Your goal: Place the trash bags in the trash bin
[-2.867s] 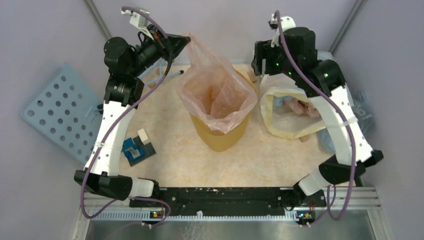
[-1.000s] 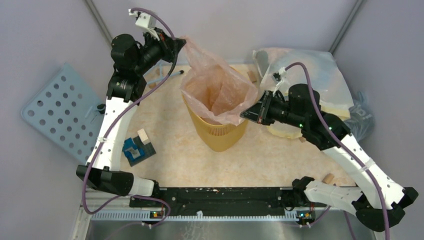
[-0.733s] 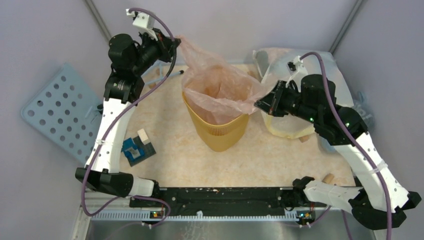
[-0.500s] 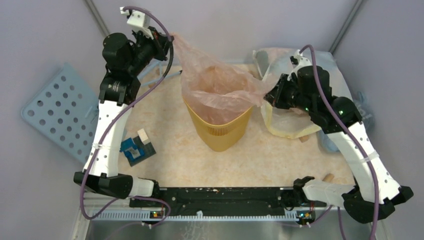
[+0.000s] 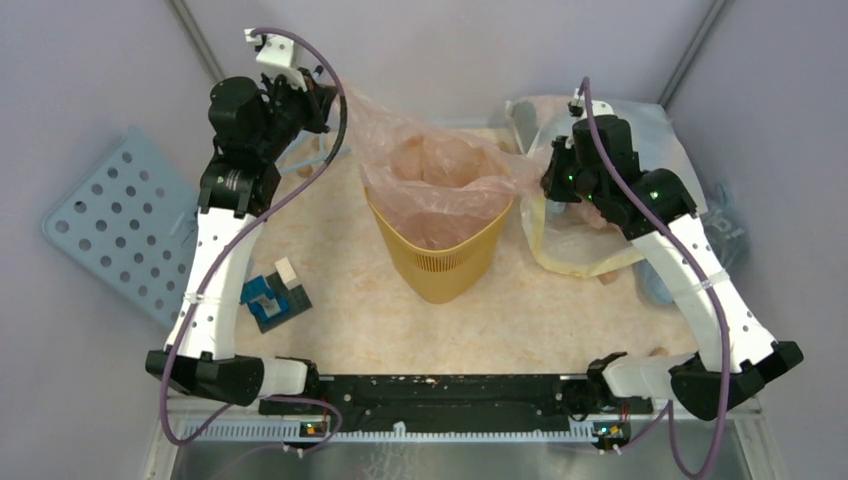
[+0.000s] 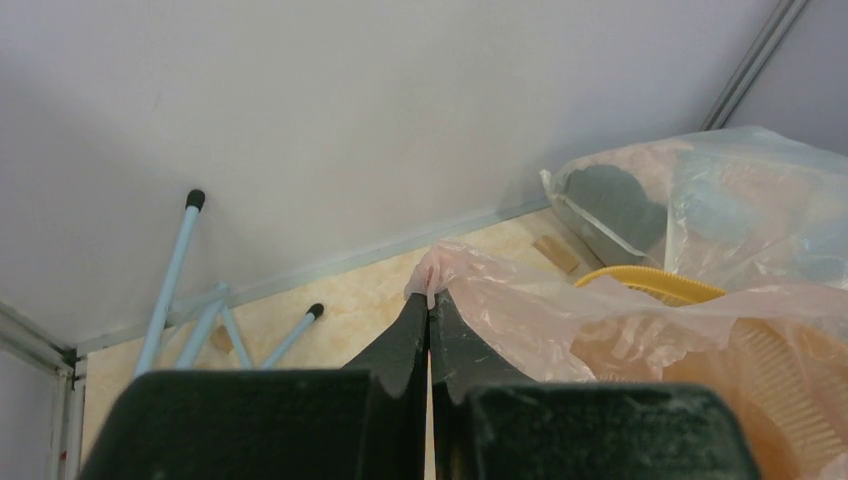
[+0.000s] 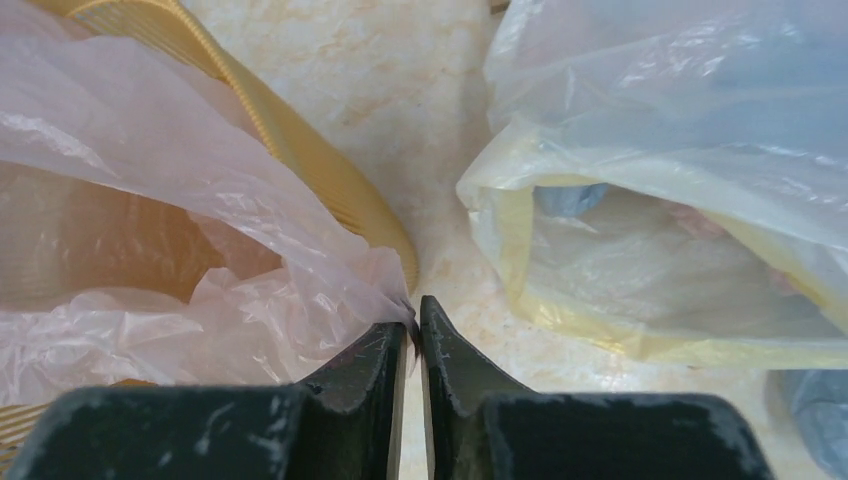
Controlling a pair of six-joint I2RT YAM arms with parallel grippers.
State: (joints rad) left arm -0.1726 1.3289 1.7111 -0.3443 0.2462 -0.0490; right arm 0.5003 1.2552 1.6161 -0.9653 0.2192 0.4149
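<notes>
Left wrist showed the left gripper [image 6: 429,308] pinching the crinkly pink film trash bag [image 6: 560,315] (right gripper [image 7: 413,338] likewise), ribbed yellow trash bin [image 6: 650,283] ahead-right of its tips.

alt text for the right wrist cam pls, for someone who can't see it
The right gripper has its jaws shut on the edge of the pale pink trash bag, which is spread over the yellow-orange trash bin at left. At right, a larger whitish-yellow sack lies open on the beige table.
</notes>
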